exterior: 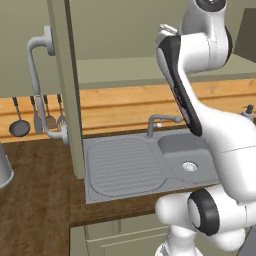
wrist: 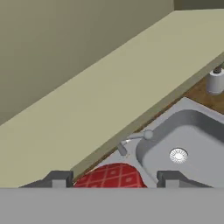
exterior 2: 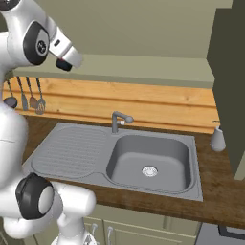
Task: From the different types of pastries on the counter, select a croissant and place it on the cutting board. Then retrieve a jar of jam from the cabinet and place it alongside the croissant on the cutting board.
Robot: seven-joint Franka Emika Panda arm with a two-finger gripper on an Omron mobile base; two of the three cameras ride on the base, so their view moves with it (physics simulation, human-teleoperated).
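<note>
We see our gripper [wrist: 113, 180] raised in front of the open upper cabinet, its 2 dark fingertips [wrist: 59, 179] standing apart on either side of a red checked lid that we take to be the jam jar [wrist: 111, 176]; the lid sits squarely between them and the pads look to be against its sides, so we judge the jar gripped, though the contact itself lies at the edge of the hand view. Below us lie the sink [exterior 2: 150, 165] and its faucet [exterior 2: 117, 119]. We cannot make out the cutting board or the croissant in these views. The main risk is that the wide, smooth jar slips from a shallow hold and drops into the basin, or that a swing clips the open cabinet door [exterior: 67, 90] or the shelf lip. A soap dispenser [exterior 2: 217, 139] by the sink could also be knocked. We read no brand, label or writing anywhere.
</note>
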